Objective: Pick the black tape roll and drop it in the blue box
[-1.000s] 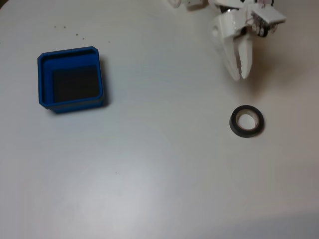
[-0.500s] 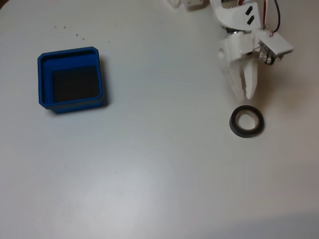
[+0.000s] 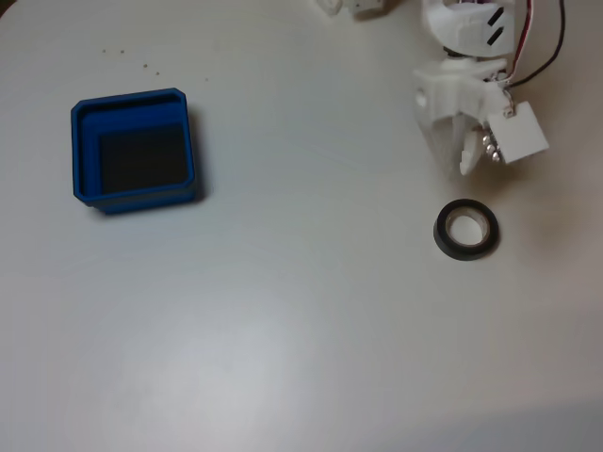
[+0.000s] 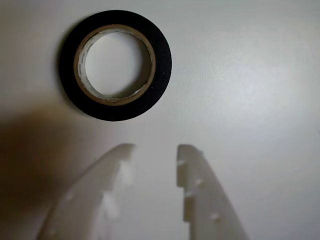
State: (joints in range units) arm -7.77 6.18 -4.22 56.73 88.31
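At right of the fixed view, the gripper (image 3: 468,162) is poised just above the black tape roll (image 3: 465,229); the blue box (image 3: 133,150) sits well apart at left.
Seen from the wrist view, the gripper (image 4: 155,150) is held slightly parted and empty, the black tape roll (image 4: 115,65) lying upper left; a straight descent risks missing it.

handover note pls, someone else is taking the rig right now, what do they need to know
Gripper: open and empty, fingers apart in the wrist view, hovering just short of the black tape roll.
Black tape roll: lying flat on the white table, untouched, at the right of the fixed view just below the gripper; in the wrist view it sits ahead and a bit left of the finger gap.
Blue box: at the left of the fixed view, far from the roll, nothing in it.
Done: approach only.
Left: line up over the roll, grasp it, carry it across, drop it in the box.
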